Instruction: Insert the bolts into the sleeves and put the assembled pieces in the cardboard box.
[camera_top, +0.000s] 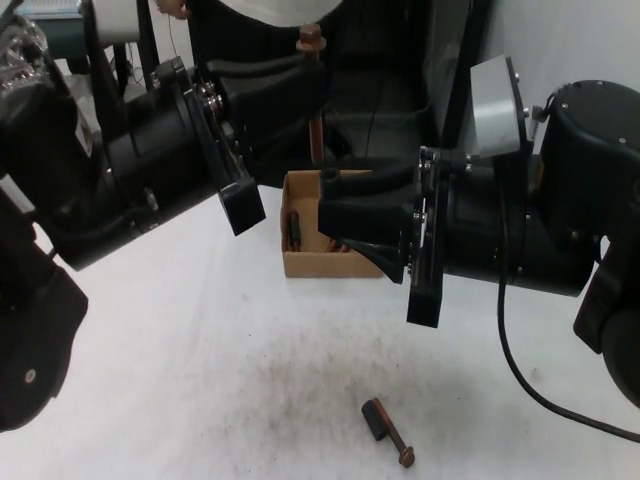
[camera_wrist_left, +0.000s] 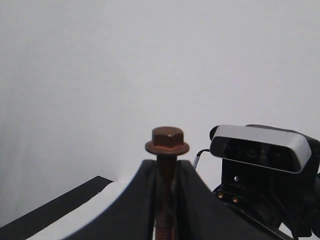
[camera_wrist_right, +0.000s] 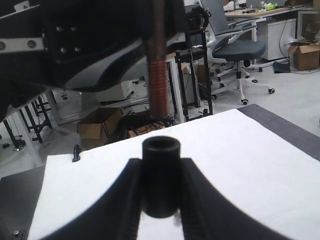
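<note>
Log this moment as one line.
left gripper shut on bolt | right gripper shut on sleeve | bolt above sleeve, not inserted

Rear overhead, close wrists — shared bolt (camera_wrist_left: 167, 142)

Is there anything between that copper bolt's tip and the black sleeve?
Nothing: the right wrist view shows a bare gap between bolt and sleeve.

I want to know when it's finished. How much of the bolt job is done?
Some pieces lie in the cardboard box already. In hand: the left gripper holds a bolt upright, its threaded end just above the sleeve in the right gripper, not yet in. Left: join them, box that piece, then join and box the pair lying on the bench.
</note>
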